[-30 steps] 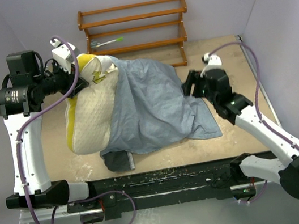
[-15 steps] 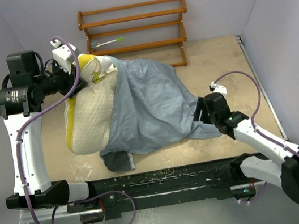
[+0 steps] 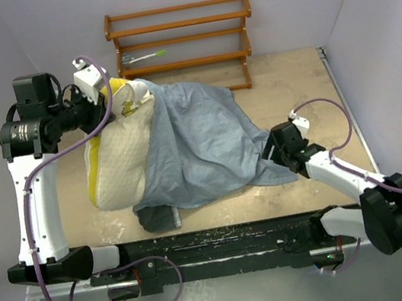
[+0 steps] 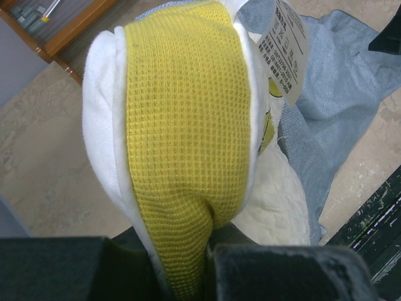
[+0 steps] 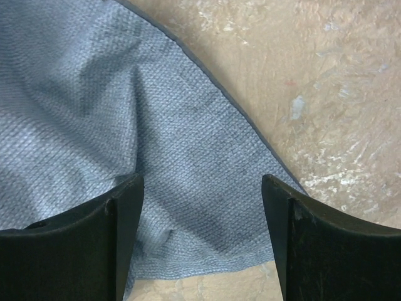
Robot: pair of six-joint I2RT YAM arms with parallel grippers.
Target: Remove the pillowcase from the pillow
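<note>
Top external shows me the pillow [image 3: 118, 164] hanging from my left claw over the left half of the worktop [image 3: 290, 81]. The pillowcase [image 3: 200, 143] is draped over its right side and spills off to the right, blue-grey inside facing up. My left claw [image 4: 182, 263] is clamped on the pillow's yellow edging at the far end (the left wrist view has the mesh band pinched between the two dark fingers), and a white tag [image 4: 285, 41] hangs just beside it. My right claw [image 5: 200, 213] sits low over the pillowcase's near right corner, fingers spread wide above the fabric; I can't tell whether they touch it. A wooden rack [image 3: 181, 42] stands against the far wall.
</note>
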